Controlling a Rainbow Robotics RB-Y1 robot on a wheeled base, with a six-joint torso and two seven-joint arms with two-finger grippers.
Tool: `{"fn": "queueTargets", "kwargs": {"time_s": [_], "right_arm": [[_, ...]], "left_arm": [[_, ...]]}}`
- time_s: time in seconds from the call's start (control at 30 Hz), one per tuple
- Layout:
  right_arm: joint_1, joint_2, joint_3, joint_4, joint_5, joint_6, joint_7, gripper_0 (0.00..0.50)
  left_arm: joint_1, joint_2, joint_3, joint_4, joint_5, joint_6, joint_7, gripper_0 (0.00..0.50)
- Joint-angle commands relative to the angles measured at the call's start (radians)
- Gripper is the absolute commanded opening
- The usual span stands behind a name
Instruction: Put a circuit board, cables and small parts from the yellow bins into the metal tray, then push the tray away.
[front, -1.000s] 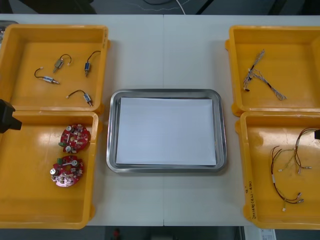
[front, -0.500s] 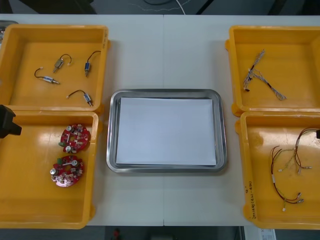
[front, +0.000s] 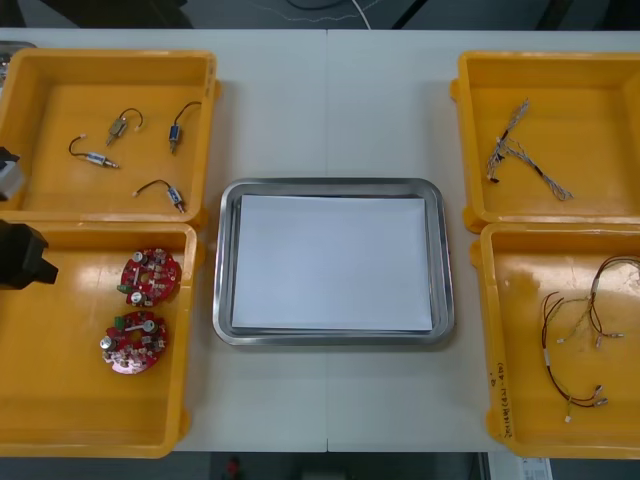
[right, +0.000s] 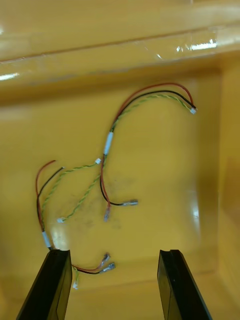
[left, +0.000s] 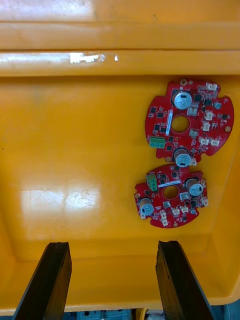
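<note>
Two round red circuit boards (front: 150, 276) (front: 133, 342) lie in the near left yellow bin (front: 60, 400). My left gripper (front: 30, 262) hangs over that bin's left side, apart from the boards. In the left wrist view its open black fingers (left: 47, 280) frame bare bin floor, with both boards (left: 187, 120) (left: 170, 195) ahead of the finger on the boards' side. My right gripper (right: 112, 287) stands open above the red, black and green cables (right: 107, 150) in the near right bin (front: 520, 400). The metal tray (front: 225, 262), white inside, sits at the centre.
Several small metal parts (front: 95, 157) with black leads lie in the far left bin (front: 40, 70). A thin twisted cable bundle (front: 520, 150) lies in the far right bin (front: 600, 80). Bare table lies beyond and in front of the tray.
My left gripper has come further in over the near left bin, toward the boards. The black tip at the front view's right edge has gone from that view.
</note>
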Motion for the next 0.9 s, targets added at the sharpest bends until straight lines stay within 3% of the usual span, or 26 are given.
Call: {"fn": "queueTargets", "kwargs": {"time_s": [0.03, 0.37, 0.9], "right_arm": [[0.018, 0.003, 0.019, 0.048, 0.01, 0.003, -0.016, 0.5], [0.018, 0.005, 0.082, 0.125, 0.045, -0.164, -0.009, 0.5], [0.018, 0.052, 0.16, 0.22, 0.107, -0.31, 0.0, 0.5]], "left_arm": [[0.012, 0.017, -0.059, -0.004, -0.011, 0.006, 0.019, 0.5], [0.034, 0.008, -0.151, -0.004, -0.072, 0.006, 0.042, 0.5], [0.068, -0.031, -0.233, 0.042, -0.146, -0.13, 0.044, 0.5]]}}
